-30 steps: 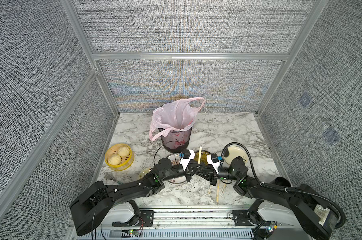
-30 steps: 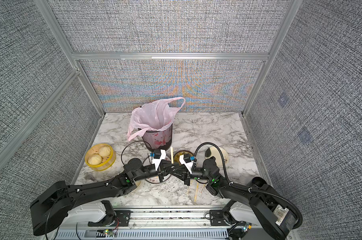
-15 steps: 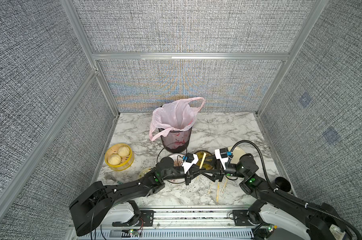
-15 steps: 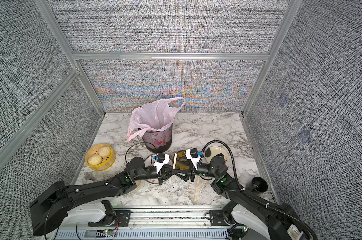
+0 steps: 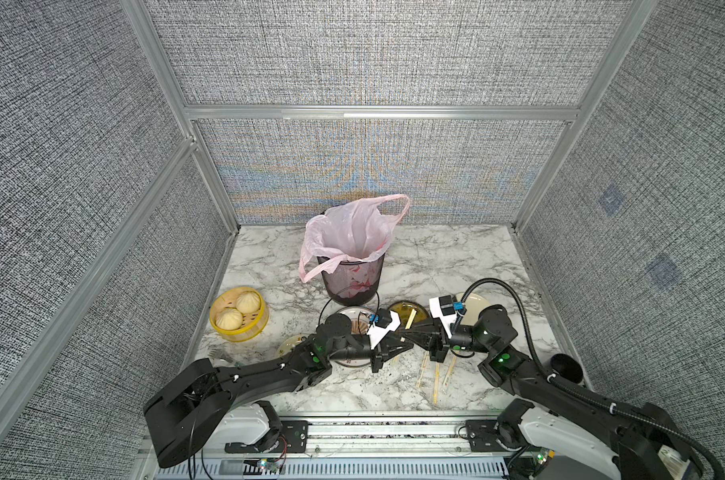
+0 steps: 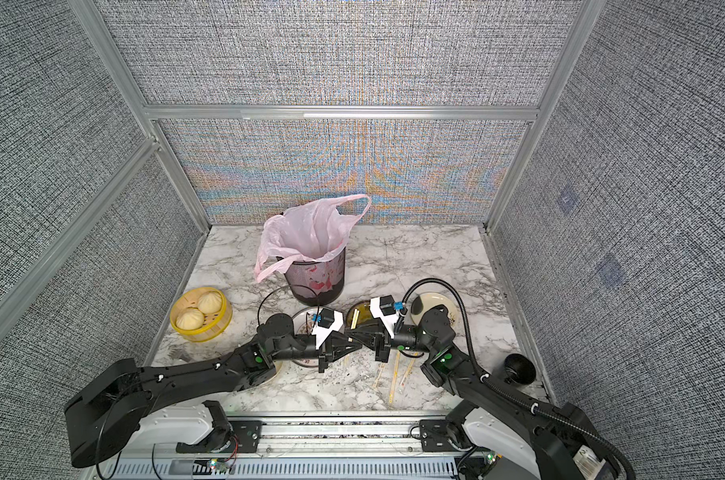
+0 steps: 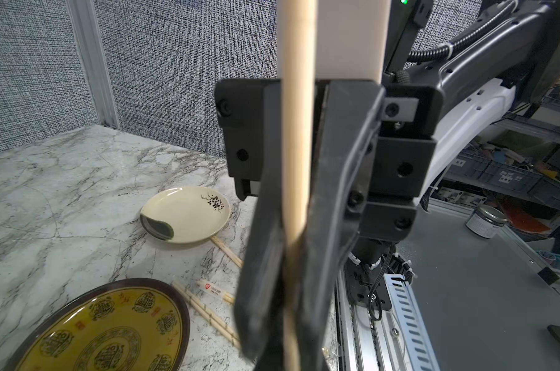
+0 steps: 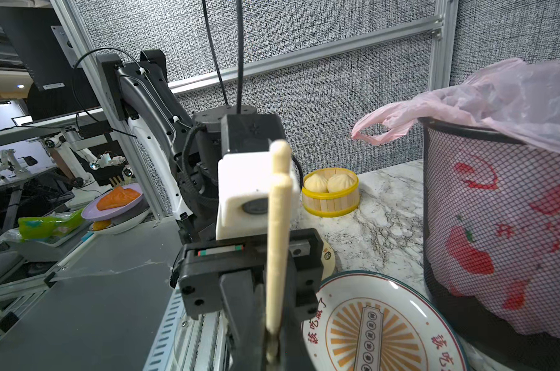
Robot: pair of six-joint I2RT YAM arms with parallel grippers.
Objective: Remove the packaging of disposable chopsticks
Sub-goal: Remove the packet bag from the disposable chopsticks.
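1 chopstick pair [image 8: 277, 225] gripped, 2 buns [image 5: 247, 301]

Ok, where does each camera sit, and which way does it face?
Top views: high over the robot's base, looking down at the marble table toward the back wall; both arms, left gripper, right gripper show.
Left wrist: on the left arm, facing the right arm past the held chopsticks; cream plate behind.
Right wrist: on the right arm, facing the left arm; mesh bin, steamer basket behind.
Shared: both wrist views show the clamped chopsticks.
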